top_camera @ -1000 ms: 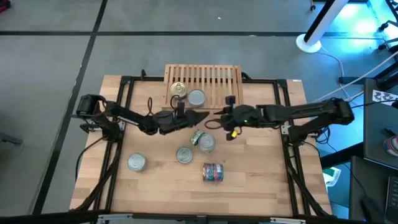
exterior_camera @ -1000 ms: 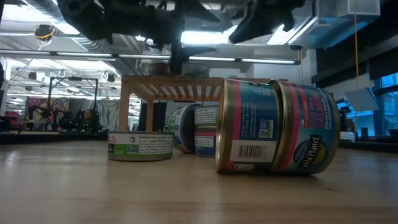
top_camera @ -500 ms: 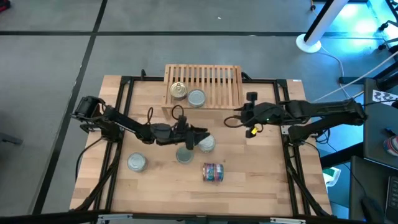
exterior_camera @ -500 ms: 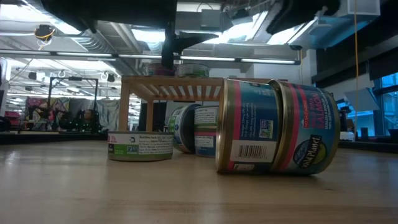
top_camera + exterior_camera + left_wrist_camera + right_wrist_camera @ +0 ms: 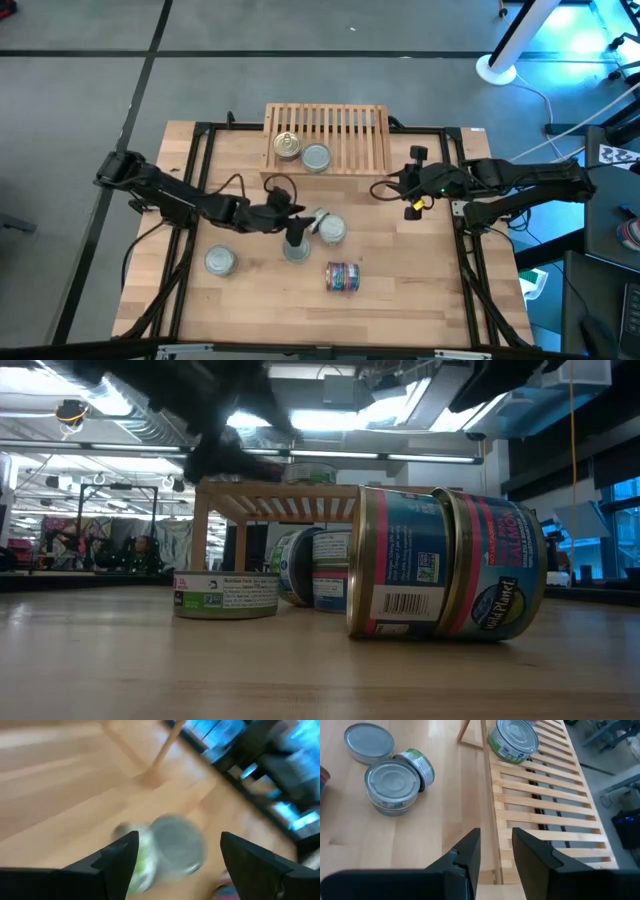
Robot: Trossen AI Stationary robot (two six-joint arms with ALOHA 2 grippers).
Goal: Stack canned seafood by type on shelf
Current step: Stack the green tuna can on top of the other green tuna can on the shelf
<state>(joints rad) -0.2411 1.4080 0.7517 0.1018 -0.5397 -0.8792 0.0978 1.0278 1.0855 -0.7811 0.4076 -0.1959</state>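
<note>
The light-wood shelf (image 5: 327, 138) stands at the table's far edge with a gold-lidded tin (image 5: 287, 146) and a silver-lidded tin (image 5: 316, 157) on its slats. Several tins are on the table: a silver one (image 5: 220, 261), a flat one (image 5: 297, 248), a taller one (image 5: 331, 229) with a green-sided tin (image 5: 315, 220) leaning on it, and two blue-red tins (image 5: 343, 277) on their sides. My left gripper (image 5: 293, 222) hovers open over the middle tins; its blurred wrist view shows the silver lid (image 5: 177, 845) between the fingers. My right gripper (image 5: 405, 185) is open, right of the shelf.
A black frame runs along the table's left, right and far sides. Bare wood lies to the near left and near right of the tins. The right half of the shelf's slats (image 5: 540, 805) carries nothing. In the low view the blue-red tins lie nearest.
My left gripper has swung from the shelf's front edge toward the table's near edge and now hangs over the middle tins, the arm lower and drawn back a little to the left. My right gripper has drawn back toward the table's right edge. No tin has moved.
</note>
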